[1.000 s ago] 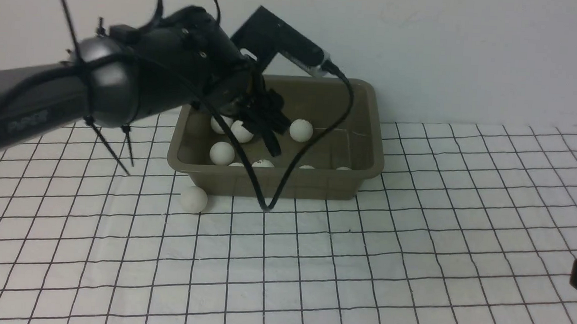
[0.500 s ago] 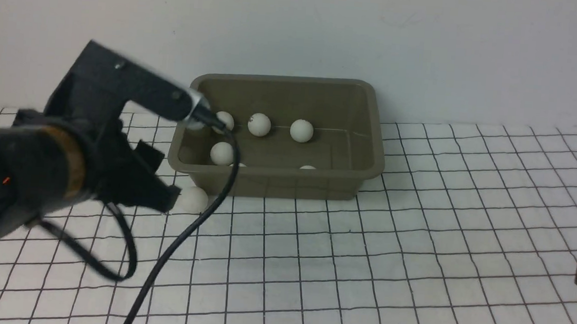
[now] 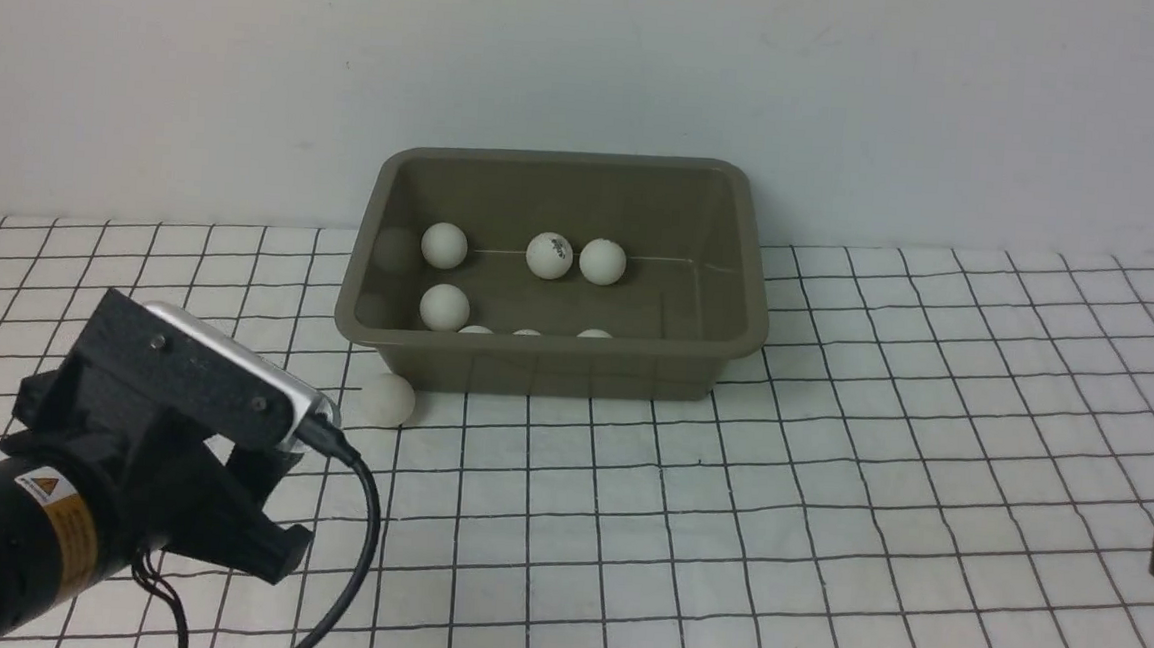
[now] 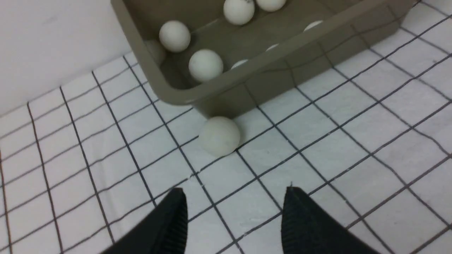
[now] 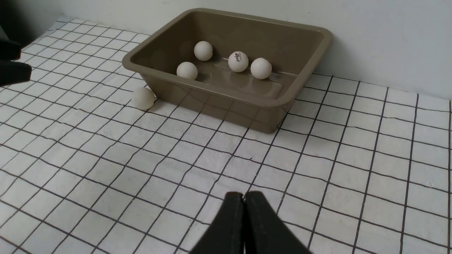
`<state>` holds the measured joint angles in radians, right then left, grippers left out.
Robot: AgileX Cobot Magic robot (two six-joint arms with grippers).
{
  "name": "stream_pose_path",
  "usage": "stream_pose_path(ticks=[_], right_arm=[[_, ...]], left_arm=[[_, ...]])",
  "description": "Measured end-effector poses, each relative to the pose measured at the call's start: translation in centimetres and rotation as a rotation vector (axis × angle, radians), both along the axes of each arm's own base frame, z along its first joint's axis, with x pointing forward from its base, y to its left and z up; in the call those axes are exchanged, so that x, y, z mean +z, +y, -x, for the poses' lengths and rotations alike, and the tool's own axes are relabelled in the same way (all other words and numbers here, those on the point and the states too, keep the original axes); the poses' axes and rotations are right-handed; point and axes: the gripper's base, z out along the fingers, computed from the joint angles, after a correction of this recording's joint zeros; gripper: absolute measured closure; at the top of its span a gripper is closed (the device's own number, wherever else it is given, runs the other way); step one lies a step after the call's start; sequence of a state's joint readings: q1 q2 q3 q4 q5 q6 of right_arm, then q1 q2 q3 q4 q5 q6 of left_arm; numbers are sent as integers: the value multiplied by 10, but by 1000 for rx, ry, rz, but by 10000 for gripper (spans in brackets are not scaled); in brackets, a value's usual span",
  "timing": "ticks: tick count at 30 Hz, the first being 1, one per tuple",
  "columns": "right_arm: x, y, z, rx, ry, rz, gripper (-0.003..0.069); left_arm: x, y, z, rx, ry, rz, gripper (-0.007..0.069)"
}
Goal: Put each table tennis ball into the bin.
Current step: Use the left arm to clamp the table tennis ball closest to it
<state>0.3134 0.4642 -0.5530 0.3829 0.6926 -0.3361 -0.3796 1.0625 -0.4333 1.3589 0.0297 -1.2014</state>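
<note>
Beside the near-left corner of the bin (image 3: 544,367) lies one matte white ball (image 4: 219,135), just beyond the left jaws, released and empty; right jaws clenched.

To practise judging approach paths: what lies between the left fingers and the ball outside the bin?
Only bare gridded cloth, seen in the left wrist view, separates the left fingers from the ball beside the bin.
</note>
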Motion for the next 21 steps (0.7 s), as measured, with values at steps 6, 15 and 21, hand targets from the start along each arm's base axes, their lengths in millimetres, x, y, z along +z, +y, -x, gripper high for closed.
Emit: stream_pose_path(ticks=[6,15,21], right_arm=[[-1,-1,0,0,3,21,669],[-1,-1,0,-1,5,21,669],[-1,-1,0,1,8,22,669]], left_arm=[[-26,12,-21,66,136,19,263],[-49,-1,-75,34,248,15,97],[-63,-12,-123,33,271,8,48]])
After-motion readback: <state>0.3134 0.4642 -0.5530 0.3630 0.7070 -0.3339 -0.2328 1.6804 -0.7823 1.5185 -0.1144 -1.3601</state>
